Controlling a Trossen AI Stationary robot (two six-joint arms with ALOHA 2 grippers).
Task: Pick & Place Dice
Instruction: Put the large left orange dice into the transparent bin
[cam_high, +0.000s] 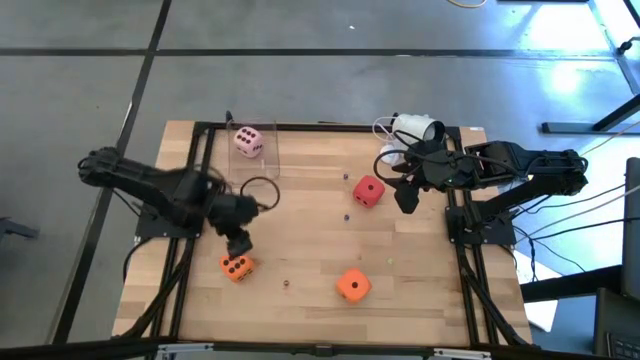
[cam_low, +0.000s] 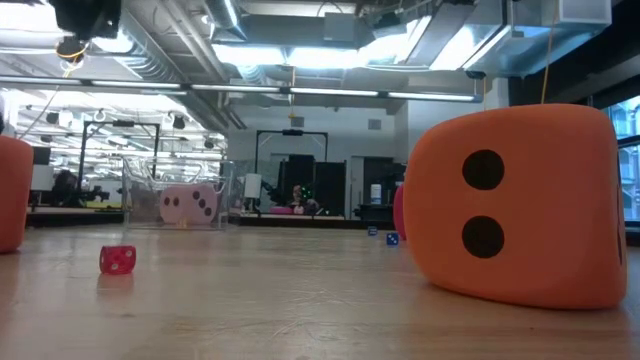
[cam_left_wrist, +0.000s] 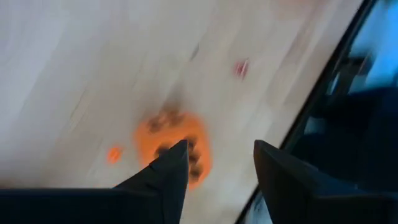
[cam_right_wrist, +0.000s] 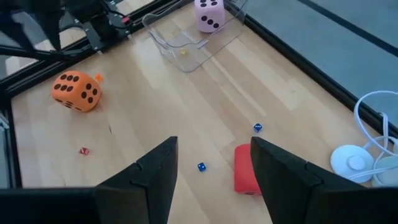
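The orange die (cam_high: 236, 267) nearest the left arm lies on the wooden counter (cam_high: 300, 220) close to its left edge, just below the left hand (cam_high: 238, 243), which hangs over it with its fingers parted and nothing between them; the wrist view shows the die beside one fingertip (cam_left_wrist: 177, 163) rather than centred in the gap. That offset is the main risk: if the hand comes down as it stands, one finger may land on the soft cube's top and squash or push it toward the counter's frame instead of straddling it. The second orange die (cam_high: 352, 285) sits well apart, toward the front middle, and the pale pink die (cam_high: 247, 141) already rests in the clear container (cam_high: 262, 150) at the back left. The red die (cam_high: 368, 191) lies just beside the right hand (cam_high: 407, 197), also part open and empty. Several tiny dice (cam_right_wrist: 201, 167) are scattered on the boards; a sliding cube or a low finger could knock them about. If both arms head for the container together, they could crowd each other.
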